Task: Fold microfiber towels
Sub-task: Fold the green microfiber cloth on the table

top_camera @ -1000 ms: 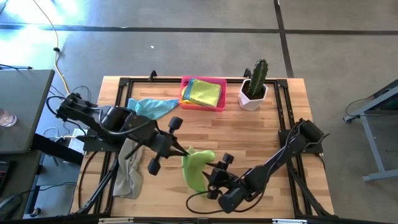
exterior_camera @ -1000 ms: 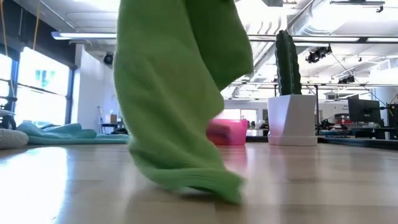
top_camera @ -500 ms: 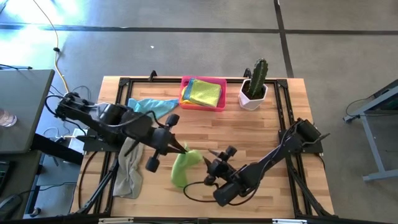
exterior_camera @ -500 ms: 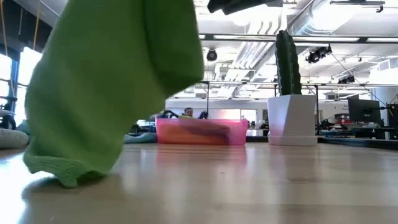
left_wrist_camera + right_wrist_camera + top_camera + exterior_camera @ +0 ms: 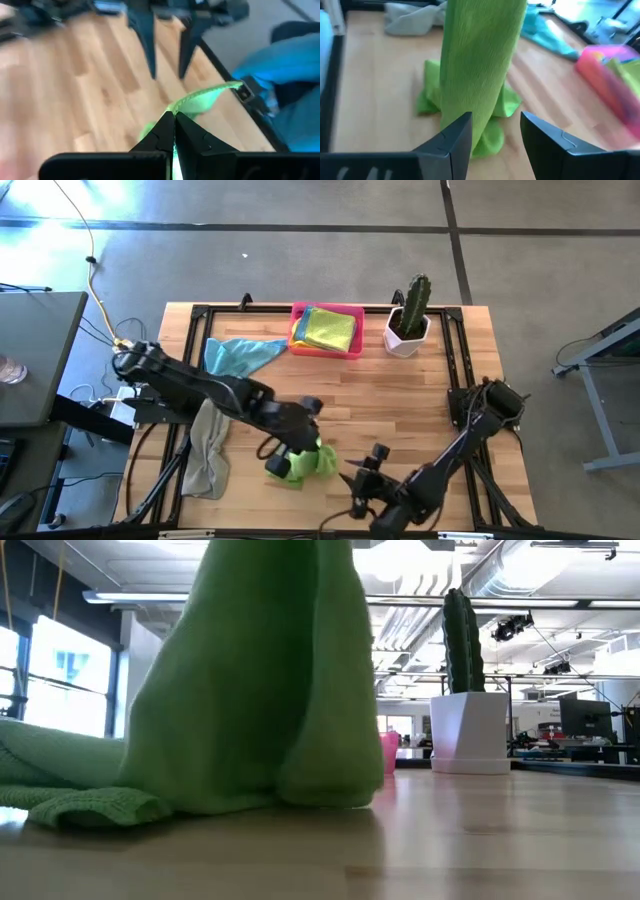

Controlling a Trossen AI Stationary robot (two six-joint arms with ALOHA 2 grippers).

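You have a lime green towel (image 5: 303,461) bunched on the pale wood-plank surface (image 5: 400,390), a light blue towel (image 5: 238,353) and a grey towel (image 5: 209,450) to its left side. The pink tray (image 5: 327,330) holds a yellow-green towel (image 5: 329,329) over blue. Your green cactus (image 5: 415,300) stands in a white pot (image 5: 404,338), and both arms are black.

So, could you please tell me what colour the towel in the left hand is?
Lime green; the soft lime green microfiber towel shows best in the right wrist view.
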